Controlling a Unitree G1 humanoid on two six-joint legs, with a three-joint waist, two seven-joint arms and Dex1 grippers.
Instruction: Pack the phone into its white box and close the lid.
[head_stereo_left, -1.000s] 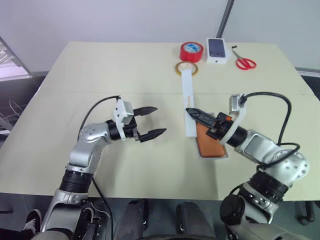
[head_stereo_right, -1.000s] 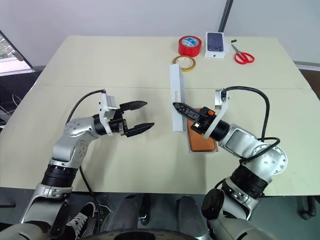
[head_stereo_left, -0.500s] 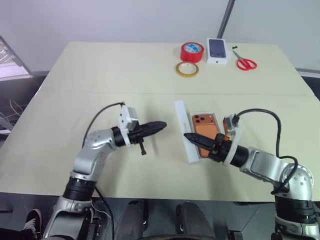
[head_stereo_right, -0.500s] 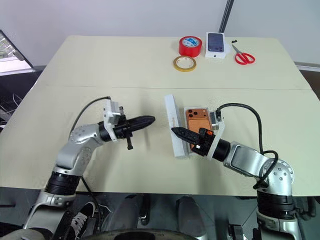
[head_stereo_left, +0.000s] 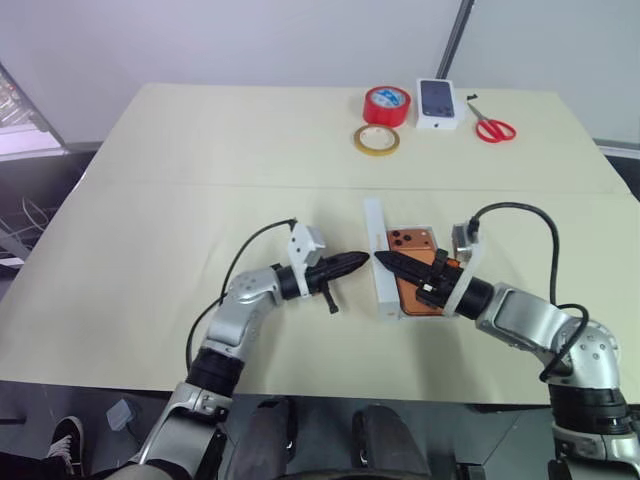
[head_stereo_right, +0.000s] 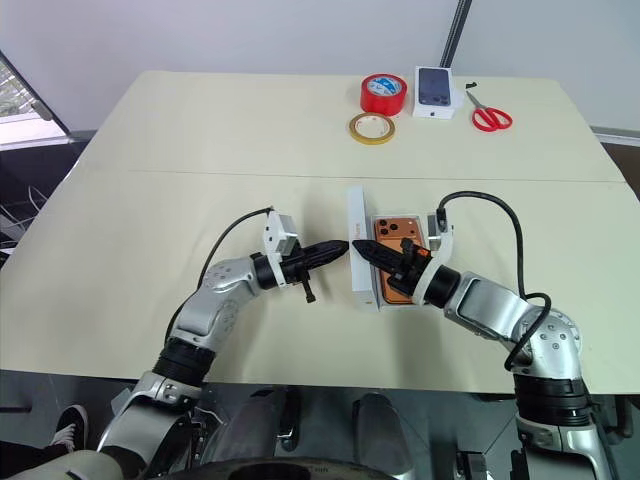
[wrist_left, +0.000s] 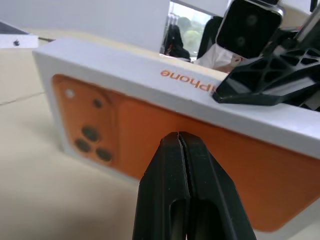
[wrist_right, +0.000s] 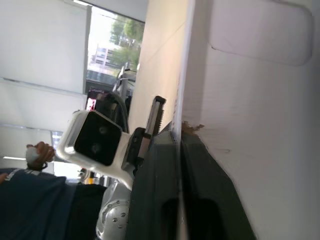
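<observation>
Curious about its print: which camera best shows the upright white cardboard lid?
Left wrist view: the lid shows its orange phone print and lettering. Eye views give a thin white edge; right wrist, plain white.

The lid, standing on edge, carries orange lettering along its white side, upside down in the left wrist view, reading "iPhone" with the first letter partly cut off by a gripper. No other text can be read anywhere else.

The right gripper is covering part of the phone; the box underneath is barely showing.
</observation>
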